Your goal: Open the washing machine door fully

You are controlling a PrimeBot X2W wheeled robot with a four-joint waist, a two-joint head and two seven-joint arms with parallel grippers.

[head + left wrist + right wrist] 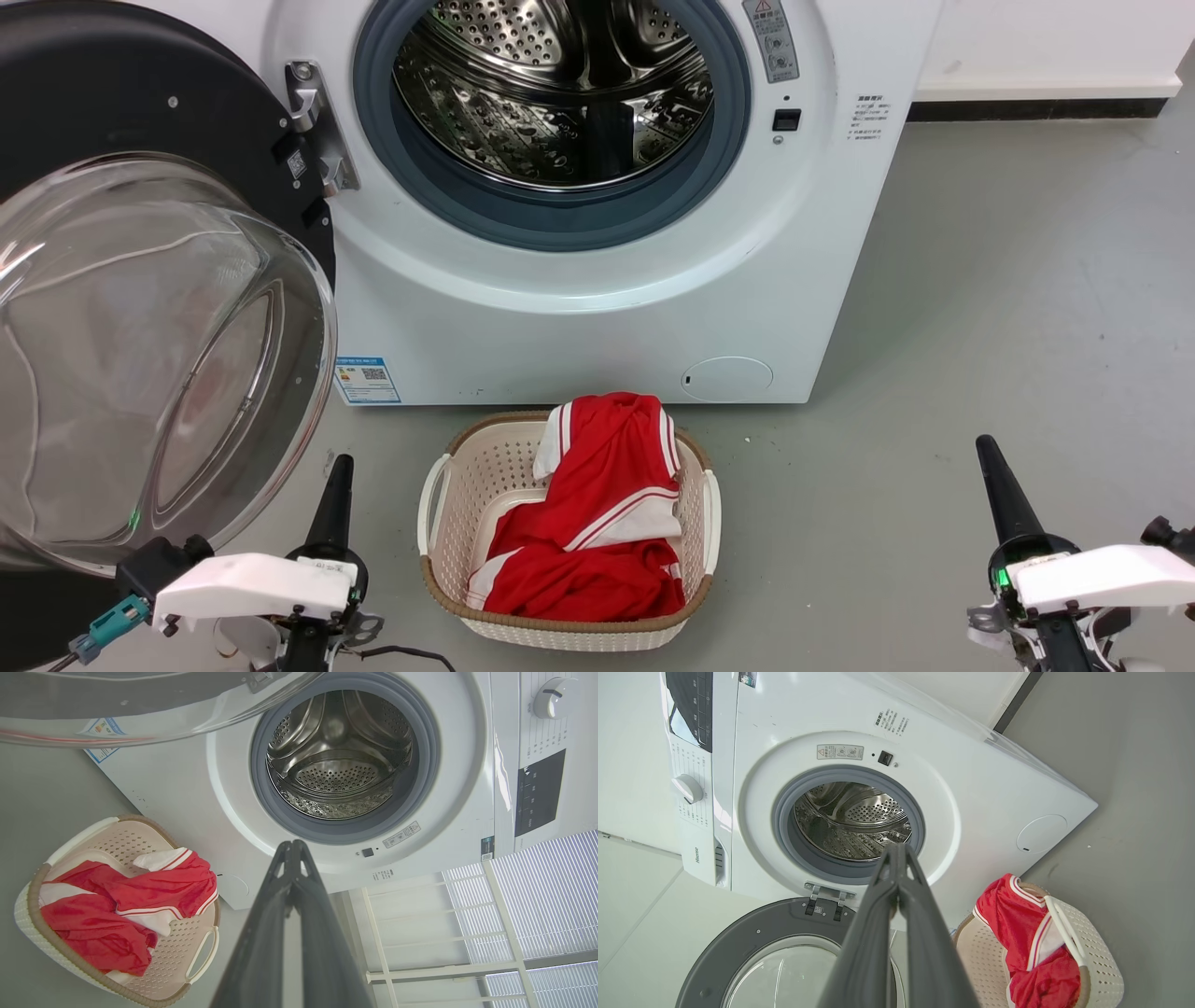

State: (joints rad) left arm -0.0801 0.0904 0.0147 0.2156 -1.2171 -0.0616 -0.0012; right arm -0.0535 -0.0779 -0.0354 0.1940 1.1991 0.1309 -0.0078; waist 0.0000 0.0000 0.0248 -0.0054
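Head view. The washing machine (597, 308) is a white box with a smooth enamelled front. A grey rubber ring surrounds its perforated steel drum (551, 103). The washing machine door (140, 121) hangs from a metal hinge left of the opening, swung out to the robot's left. Its black rim is matte, and the clear glass bowl bulges toward the camera. A cream perforated basket (439, 495) on the matte grey floor (980, 308) holds a red garment (597, 523) with white stripes. The left gripper (342, 467) is low, just beside the door's lower edge. The right gripper (988, 453) is well apart from it, over bare floor.

Left wrist view. The left gripper's jaws are pressed together at the tips, with nothing between them, and point at the machine's front below the open drum. The door's rim crosses the top edge.

Right wrist view. The right gripper's jaws meet likewise and are empty. The door's inner face is turned to the camera, hinge edge nearest the machine. A white wall stands behind.
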